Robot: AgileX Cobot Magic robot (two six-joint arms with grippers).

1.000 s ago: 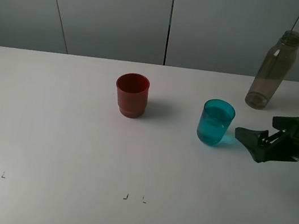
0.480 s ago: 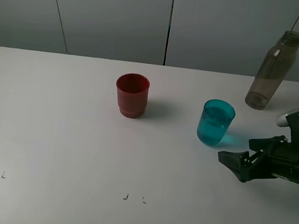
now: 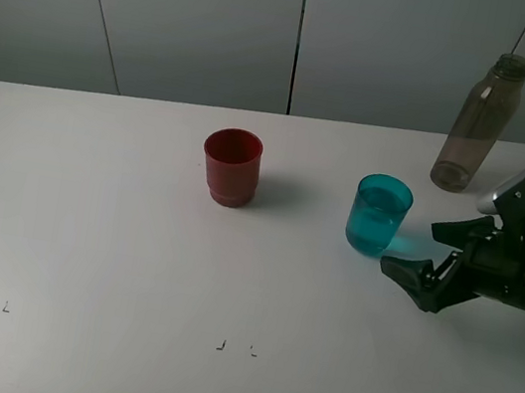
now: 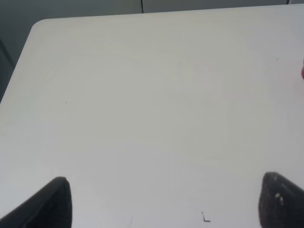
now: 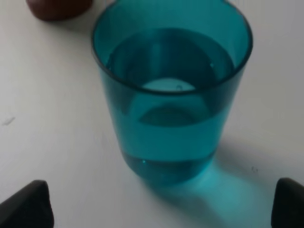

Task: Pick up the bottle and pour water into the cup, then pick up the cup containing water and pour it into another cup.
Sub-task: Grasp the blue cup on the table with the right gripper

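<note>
The teal cup (image 3: 378,214) stands upright right of the table's middle, about half full of water; in the right wrist view the cup (image 5: 171,95) fills the picture. My right gripper (image 3: 413,249) is open just to the cup's right, low over the table, touching nothing; only its fingertips (image 5: 23,204) show at the corners of the wrist view. The red cup (image 3: 231,166) stands upright to the left, and its base (image 5: 57,7) shows beyond the teal one. The grey-brown bottle (image 3: 479,122) stands uncapped at the back right. My left gripper (image 4: 164,204) is open over bare table.
The white table (image 3: 112,252) runs to a grey wall behind. Small dark marks (image 3: 219,346) sit near the front edge, one also in the left wrist view as a mark (image 4: 205,218). The table's far corner (image 4: 38,26) shows there too.
The right gripper has swung down and left from the table's right edge toward the teal cup, staying open. The cups and bottle have not moved.
</note>
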